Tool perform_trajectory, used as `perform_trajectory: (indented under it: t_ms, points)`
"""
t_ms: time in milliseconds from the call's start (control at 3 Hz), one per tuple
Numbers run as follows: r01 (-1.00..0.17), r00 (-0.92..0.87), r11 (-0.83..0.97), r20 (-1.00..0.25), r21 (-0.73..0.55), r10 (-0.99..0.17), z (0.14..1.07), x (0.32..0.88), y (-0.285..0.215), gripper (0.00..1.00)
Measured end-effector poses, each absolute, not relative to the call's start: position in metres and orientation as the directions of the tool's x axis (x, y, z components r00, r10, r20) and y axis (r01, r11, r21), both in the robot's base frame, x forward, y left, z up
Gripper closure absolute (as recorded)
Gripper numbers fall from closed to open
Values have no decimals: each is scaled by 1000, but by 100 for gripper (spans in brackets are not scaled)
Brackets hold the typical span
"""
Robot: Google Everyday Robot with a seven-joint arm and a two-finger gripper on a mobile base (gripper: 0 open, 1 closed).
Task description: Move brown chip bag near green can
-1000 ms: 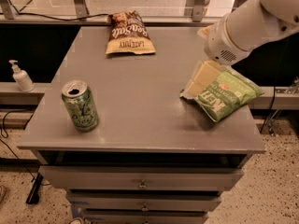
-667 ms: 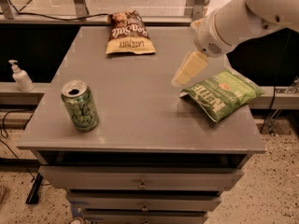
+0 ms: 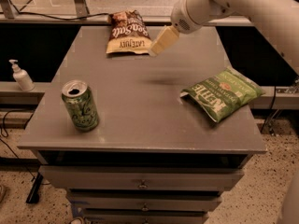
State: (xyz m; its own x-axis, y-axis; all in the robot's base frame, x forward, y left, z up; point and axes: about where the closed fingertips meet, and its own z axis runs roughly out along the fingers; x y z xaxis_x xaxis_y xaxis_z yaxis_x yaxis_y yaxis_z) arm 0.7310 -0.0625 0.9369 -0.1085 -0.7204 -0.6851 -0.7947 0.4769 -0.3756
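The brown chip bag lies flat at the far middle of the grey table, dark brown with a tan band toward me. The green can stands upright near the front left. My gripper hangs above the table just right of the brown bag's near right corner, apart from it and empty. Its pale fingers point down and left. My white arm reaches in from the upper right.
A green Kettle chip bag lies at the right side of the table. A white pump bottle stands on a ledge to the left. Drawers sit below the table's front edge.
My gripper has moved left and away from me, from above the green Kettle bag to just beside the brown chip bag. The bags and can have not moved.
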Motion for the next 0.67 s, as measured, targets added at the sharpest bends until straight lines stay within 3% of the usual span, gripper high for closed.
perform_trajectory:
  t_ms: [667]
  points:
    - [-778,-187,552,-729,-299,-658,903,813,-5,0]
